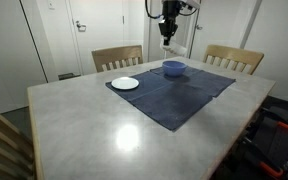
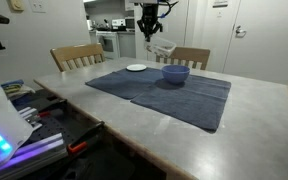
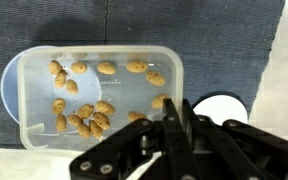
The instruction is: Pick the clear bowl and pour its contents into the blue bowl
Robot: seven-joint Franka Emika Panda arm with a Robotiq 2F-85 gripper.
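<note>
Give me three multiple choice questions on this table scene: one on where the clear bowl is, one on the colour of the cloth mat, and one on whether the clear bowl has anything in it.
1. Where is the clear bowl?
A. On the white plate
B. In the air above the blue bowl
C. On the floor

2. What colour is the cloth mat?
A. Red
B. Yellow
C. Dark blue

3. What state is the clear bowl in?
A. Holding tan nut-like pieces
B. Empty
C. Upside down

Answers:
1 B: in an exterior view it hangs from the jaws over the blue bowl.
2 C: both exterior views show it dark blue.
3 A: the wrist view shows the pieces lying on its floor.
</note>
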